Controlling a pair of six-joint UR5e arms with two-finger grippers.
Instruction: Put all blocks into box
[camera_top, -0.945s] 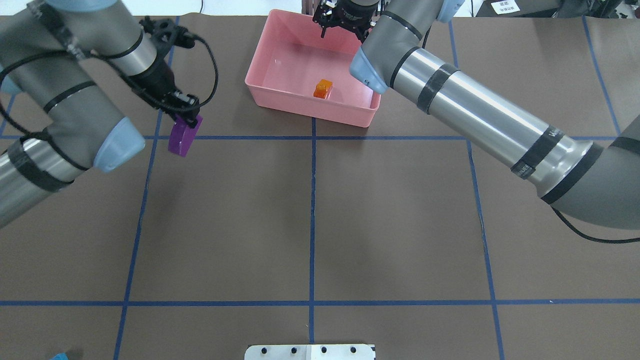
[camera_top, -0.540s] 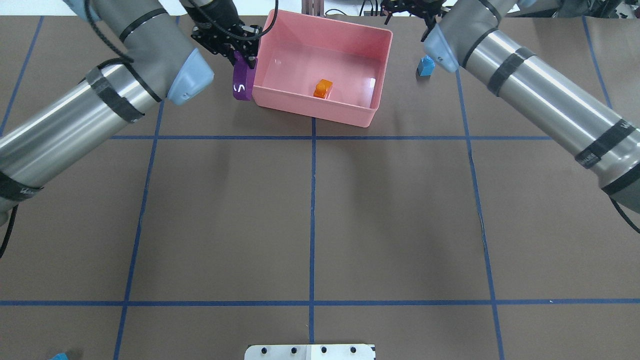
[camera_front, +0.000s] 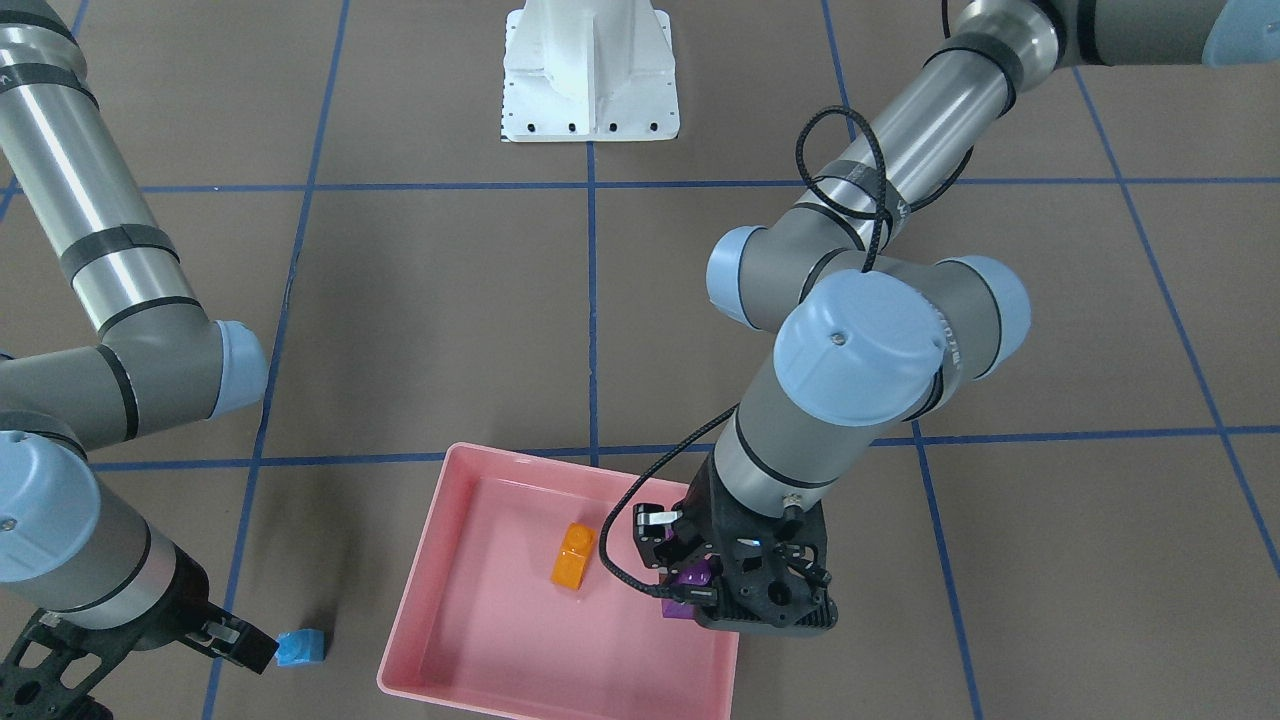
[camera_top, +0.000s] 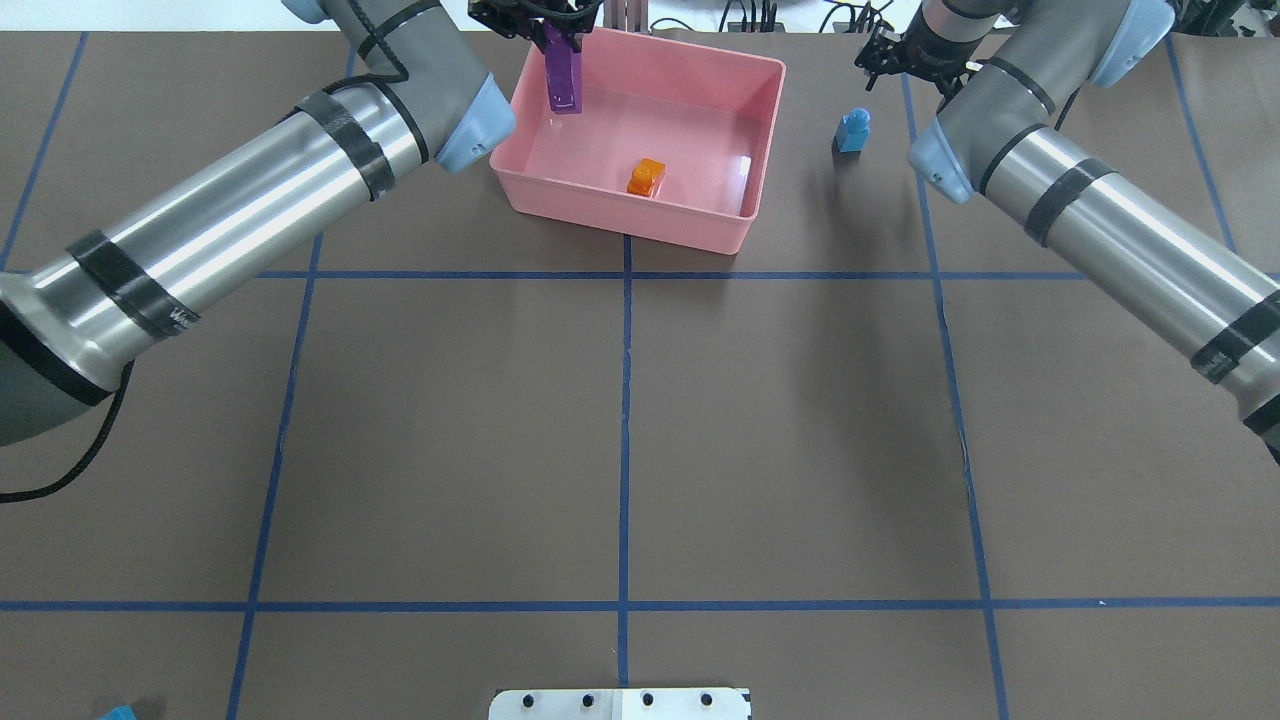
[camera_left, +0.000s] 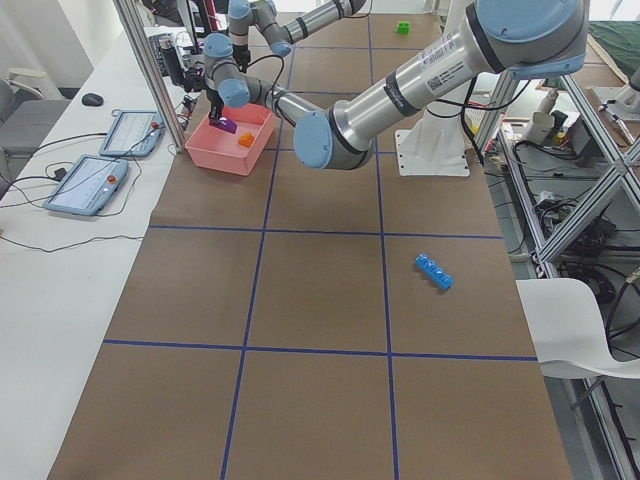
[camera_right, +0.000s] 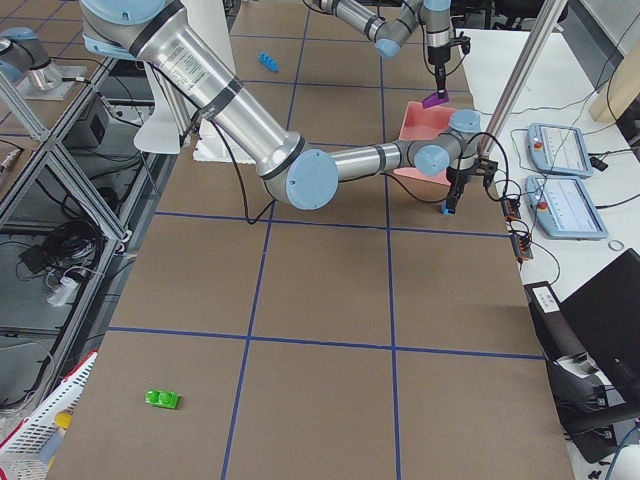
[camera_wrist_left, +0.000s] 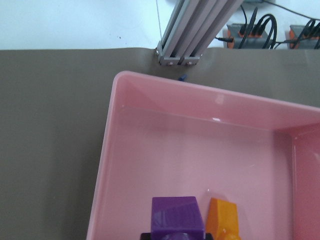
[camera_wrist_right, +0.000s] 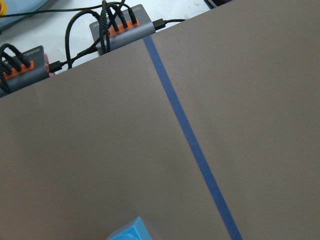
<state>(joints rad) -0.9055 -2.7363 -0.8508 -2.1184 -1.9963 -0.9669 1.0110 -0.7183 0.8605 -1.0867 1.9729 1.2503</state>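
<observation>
My left gripper (camera_top: 556, 32) is shut on the purple sloped brick (camera_top: 563, 75) and holds it above the far left part of the pink box (camera_top: 640, 225). The brick also shows in the front view (camera_front: 690, 580) and the left wrist view (camera_wrist_left: 177, 216). The orange brick (camera_top: 646, 177) lies inside the box. My right gripper (camera_top: 893, 62) looks open and empty, just beyond and right of the small blue brick (camera_top: 852, 130), which stands on the table right of the box. The long blue brick (camera_left: 434, 271) and the green brick (camera_right: 162, 399) lie far away, near the robot's side.
The white robot base (camera_front: 590, 75) stands at the table's near middle edge. Blue tape lines (camera_top: 625, 400) divide the brown table. An aluminium post (camera_wrist_left: 182, 35) and cable hubs (camera_wrist_right: 120, 27) stand just past the table's far edge behind the box.
My left gripper carried the purple brick from left of the box to above the box's far left part. My right gripper left the box and moved right, next to the small blue brick.
</observation>
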